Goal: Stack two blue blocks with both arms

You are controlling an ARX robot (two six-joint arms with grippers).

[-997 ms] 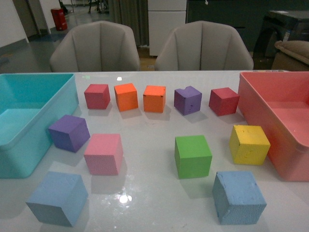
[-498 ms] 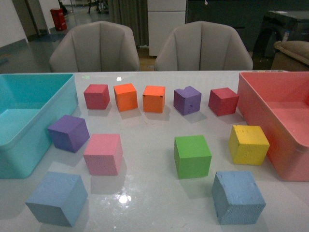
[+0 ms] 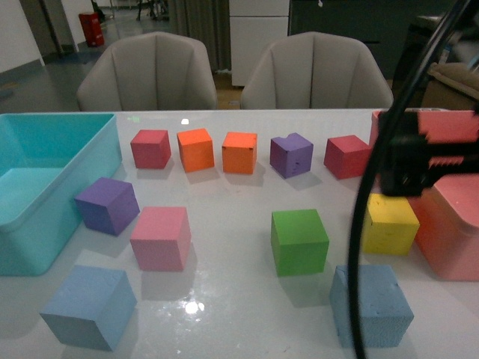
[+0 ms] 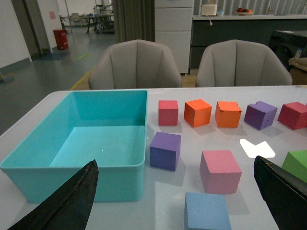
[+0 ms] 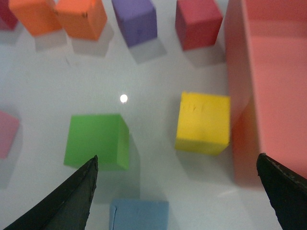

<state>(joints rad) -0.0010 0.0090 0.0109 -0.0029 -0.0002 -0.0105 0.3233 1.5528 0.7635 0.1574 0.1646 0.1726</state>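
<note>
Right wrist downward; green block (image 3: 299, 241) shared

A glossy white counter (image 3: 224, 202) carries a teal bin (image 3: 30, 247) on the left and a coral-pink bin (image 3: 449, 250) on the right. Between them, a far row holds a red cube (image 3: 150, 148), an orange cube (image 3: 195, 149), a second orange cube (image 3: 239, 152), a notched purple cube (image 3: 291, 155) (a bite is gone from its top) and a second red cube (image 3: 346, 156). Nearer lie a plain purple cube (image 3: 107, 205) just beside the teal bin, a pink cube (image 3: 160, 238), a green cube (image 3: 299, 241) and a yellow cube (image 3: 395, 224). Nearest, and well apart from each other, sit the left blue block (image 3: 90, 307) and the right blue block (image 3: 383, 307).
</note>
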